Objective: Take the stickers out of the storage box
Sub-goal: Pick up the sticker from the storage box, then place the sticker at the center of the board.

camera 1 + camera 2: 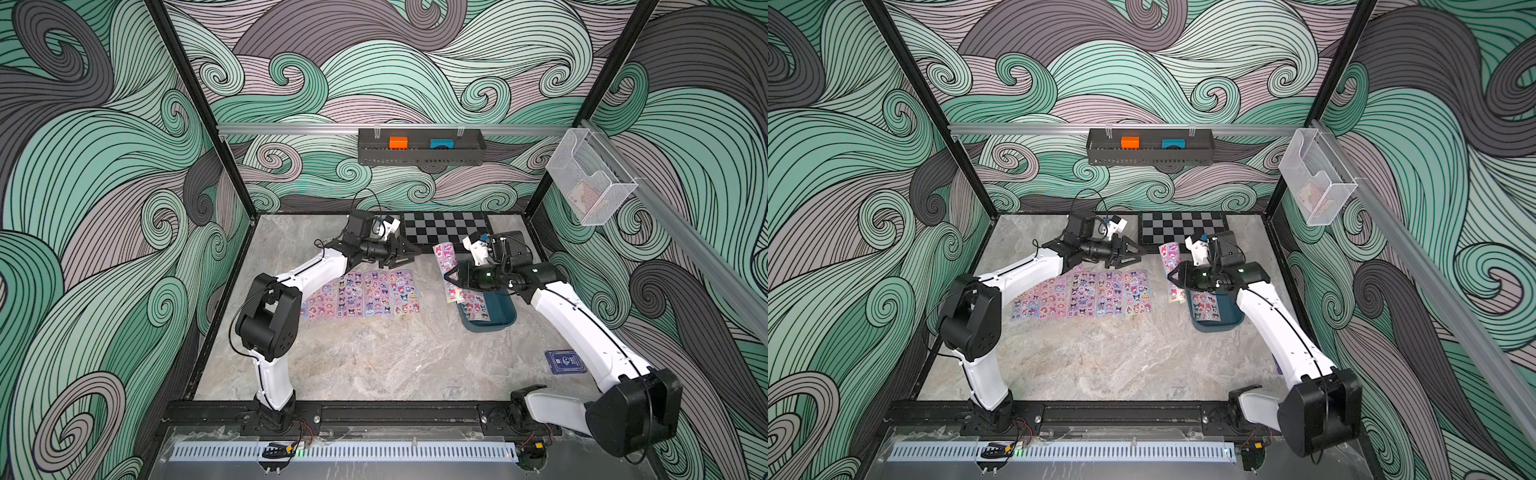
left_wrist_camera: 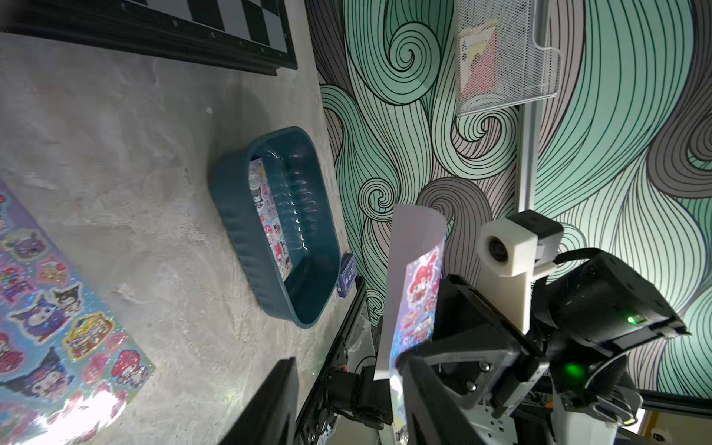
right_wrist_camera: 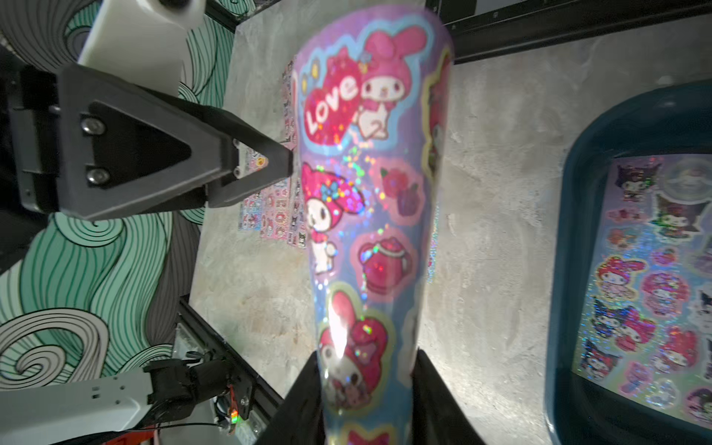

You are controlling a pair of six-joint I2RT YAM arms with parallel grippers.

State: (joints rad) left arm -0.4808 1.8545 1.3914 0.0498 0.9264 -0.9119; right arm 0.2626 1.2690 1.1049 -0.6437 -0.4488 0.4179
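Between right fingers, pinched sticker sheet, heart reading "Love"; left fingers apart, empty.

Walls: three sides covered in swirling wave lines of green, grey and mauve.
Table: grey marbled slab under soft, even light.
Frame: black posts at the back corners; a silver rail runs along the back wall, and a side rail down the right-hand wall.
Tray: black, perforated, hung on the back rail, holding an orange block and a blue block, well apart.
Bin: silver-white wire mesh, hung on the side rail.
Board: chequered, flat at the table's far edge.
Front: black track, then a white slotted strip.
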